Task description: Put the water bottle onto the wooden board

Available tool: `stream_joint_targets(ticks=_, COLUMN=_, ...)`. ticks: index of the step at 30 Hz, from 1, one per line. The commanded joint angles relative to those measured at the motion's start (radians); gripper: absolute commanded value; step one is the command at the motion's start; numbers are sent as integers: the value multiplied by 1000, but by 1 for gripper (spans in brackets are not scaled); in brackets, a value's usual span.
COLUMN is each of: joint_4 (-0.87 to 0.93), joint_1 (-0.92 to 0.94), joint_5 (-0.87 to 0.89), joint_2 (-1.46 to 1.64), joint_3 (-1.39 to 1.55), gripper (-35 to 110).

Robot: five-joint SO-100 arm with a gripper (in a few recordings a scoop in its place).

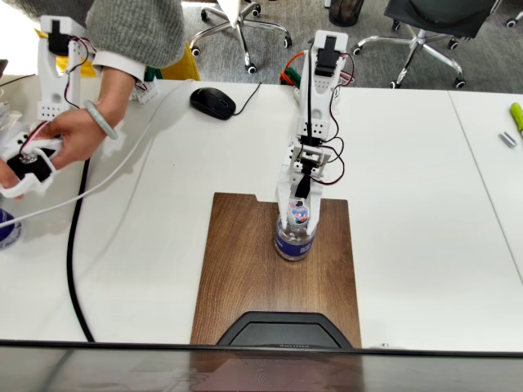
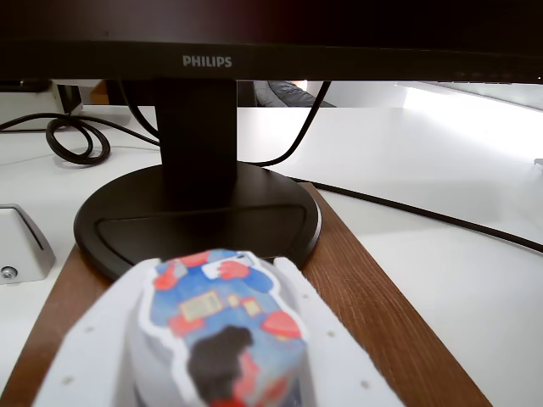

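Note:
The water bottle [image 1: 295, 238] stands upright on the wooden board [image 1: 245, 269], right of the board's middle in the fixed view. My gripper [image 1: 299, 214] reaches down from the white arm and is letting go of the bottle at its cap. In the wrist view the reddish-and-white cap [image 2: 221, 322] sits snug between my two white fingers [image 2: 331, 339], with my gripper [image 2: 216, 275] opening around it. The brown board [image 2: 373, 314] runs beneath and ahead of the bottle.
A black monitor base [image 1: 278, 331] sits on the board's near end, close in front of the bottle [image 2: 195, 220]. A black mouse [image 1: 212, 102] lies at the back of the white table. A black cable [image 1: 73, 245] runs along the left side.

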Motion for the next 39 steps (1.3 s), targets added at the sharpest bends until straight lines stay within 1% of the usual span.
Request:
stream_joint_targets(ticks=1, joint_4=-11, joint_1=25, joint_5=-25, joint_2=29, joint_3=-31, gripper=37)
stream_joint_targets(ticks=3, joint_4=-11, joint_1=29, joint_5=-15, joint_2=32, joint_3=-29, gripper=50)
stream_joint_targets(ticks=5, joint_4=-9, joint_1=32, joint_5=-12, joint_2=34, joint_3=-29, gripper=59)
stream_joint_targets(ticks=7, joint_4=-9, joint_1=35, joint_5=-14, joint_2=35, joint_3=-29, gripper=65)
stream_joint_targets(ticks=10, joint_4=-9, joint_1=37, joint_5=-12, joint_2=35, joint_3=-29, gripper=69)
stream_joint_targets(ticks=18, joint_4=-8, joint_1=38, joint_5=-12, joint_2=49, joint_3=-29, gripper=69)
stream_joint_targets(ticks=24, joint_4=14, joint_1=40, joint_5=-2, joint_2=129, joint_3=15, gripper=66)
stream_joint_targets(ticks=30, joint_4=20, joint_1=41, joint_5=2, joint_2=290, joint_3=206, gripper=66)
stream_joint_targets(ticks=39, joint_4=117, joint_1=35, joint_5=9, joint_2=606, joint_3=472, gripper=62)
